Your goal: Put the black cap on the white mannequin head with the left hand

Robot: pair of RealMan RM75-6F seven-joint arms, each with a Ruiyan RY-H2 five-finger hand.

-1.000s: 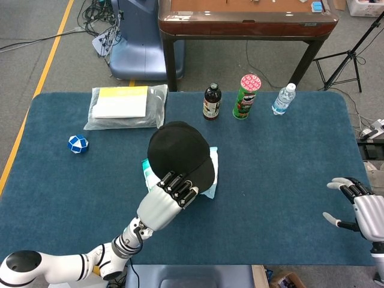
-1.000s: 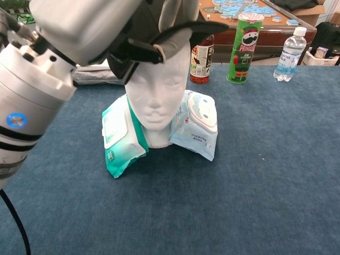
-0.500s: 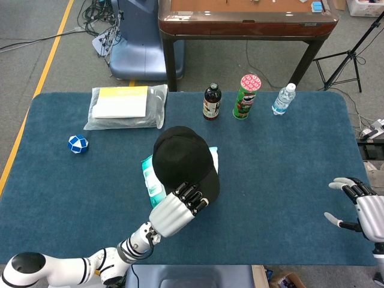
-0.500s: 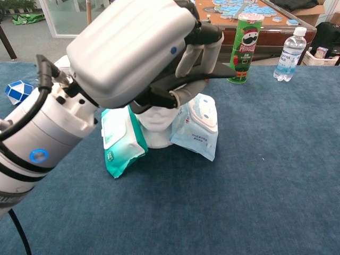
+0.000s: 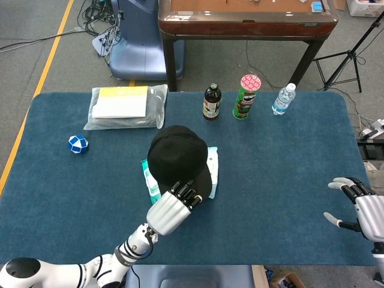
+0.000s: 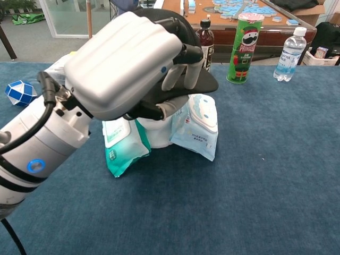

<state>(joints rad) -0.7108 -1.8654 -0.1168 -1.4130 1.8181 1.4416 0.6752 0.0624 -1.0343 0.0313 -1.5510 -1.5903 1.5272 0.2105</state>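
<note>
Blue cloth covers the bench (image 5: 288, 180), where the cap (image 5: 177, 157) sits on the head (image 6: 155, 133), which stands between two wipe packs (image 6: 199, 125), with the left hand (image 5: 171, 211) gripping the cap's brim and the right hand (image 5: 360, 207) hovering with fingers apart, holding nothing. Judged from its look, the cap is light and soft in the crown with a stiffer brim, so the brim is the best hold. Containers stand along the far edge: a dark bottle (image 5: 211, 102), a crisp can (image 5: 246, 96) and a water bottle (image 5: 283, 99), the can's contents not visible.
</note>
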